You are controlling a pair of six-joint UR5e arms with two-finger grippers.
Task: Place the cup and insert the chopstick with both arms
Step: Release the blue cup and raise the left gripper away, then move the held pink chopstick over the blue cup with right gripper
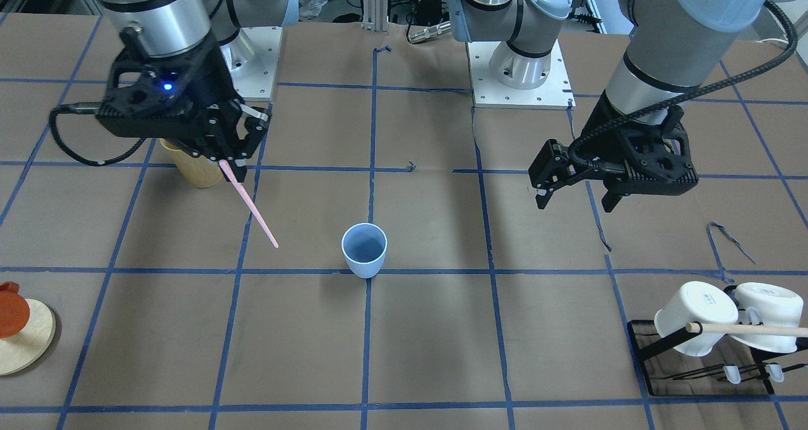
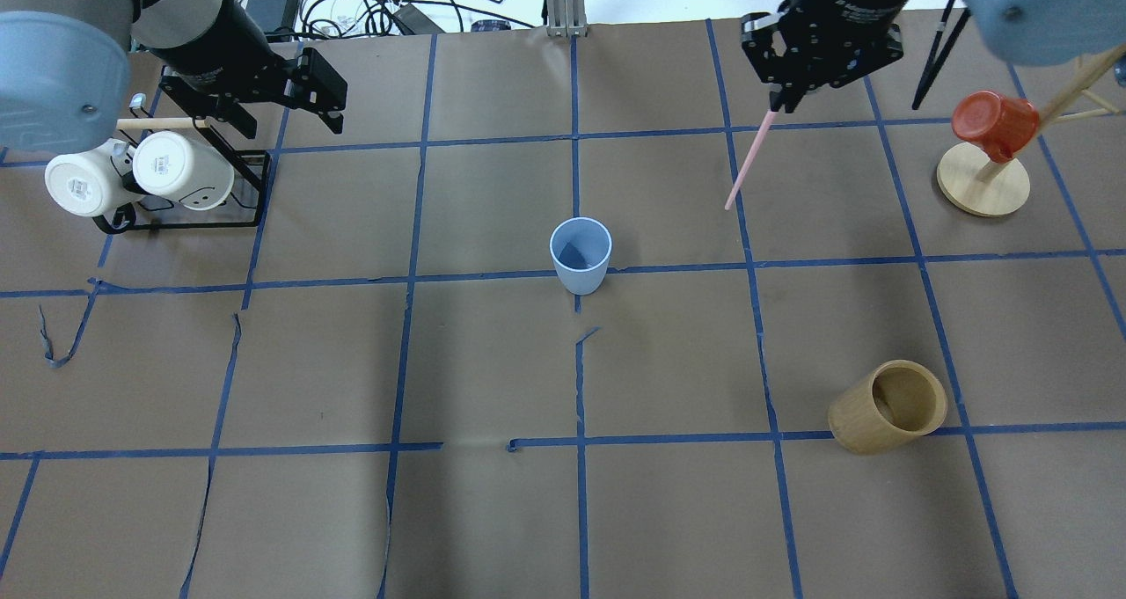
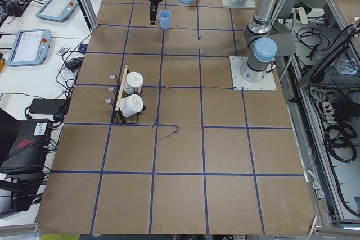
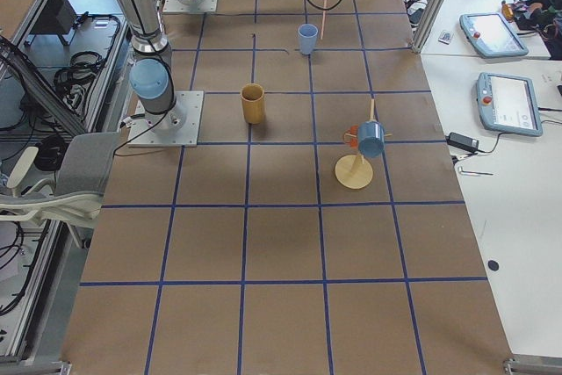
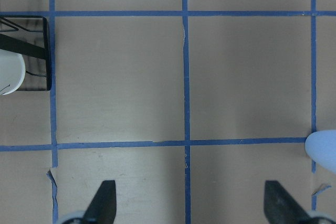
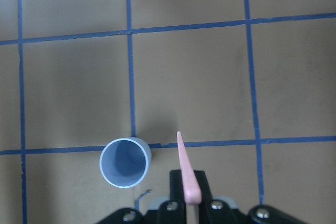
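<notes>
Cup [image 2: 581, 254] upright and empty at the middle of the worktop [image 2: 493, 361], on a blue tape crossing. The right gripper [image 2: 778, 98] hangs high over the worktop on the cup's right-end side, clamped on the upper end of the pink chopstick [image 2: 748, 164]. The chopstick slants down, its free tip in the air and apart from the cup. The left gripper [image 1: 574, 204] hovers toward the left end, jaws spread wide and holding nothing, near the black rack of white mugs [image 2: 132, 177].
</notes>
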